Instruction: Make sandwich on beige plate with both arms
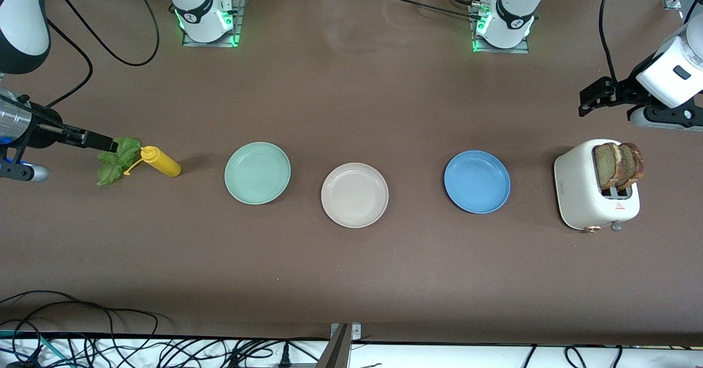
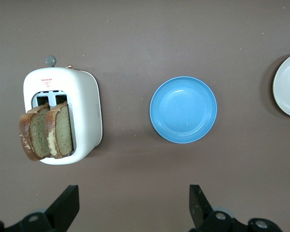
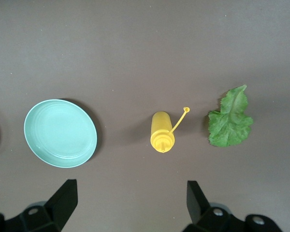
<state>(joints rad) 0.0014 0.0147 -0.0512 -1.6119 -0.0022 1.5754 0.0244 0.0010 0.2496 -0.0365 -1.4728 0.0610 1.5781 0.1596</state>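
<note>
Bread slices (image 1: 619,165) stand upright in the toaster (image 1: 596,192): light, crumbly, pinch by the crust. Lettuce leaf (image 1: 116,159) limp, take an edge. Left gripper (image 2: 130,205) and right gripper (image 3: 128,203) both spread, empty.

Brown table (image 1: 351,99) carries lettuce leaf (image 1: 115,161), mustard bottle (image 1: 161,161), three plates (image 1: 355,195), toaster (image 1: 587,195)

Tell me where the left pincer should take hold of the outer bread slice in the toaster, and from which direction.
Likely from above: both bread slices stand upright, sticking out of the white toaster. Grip the outer slice's exposed top part across its flat faces, then lift straight up. The left pincer is open, up over the table beside the toaster.
</note>
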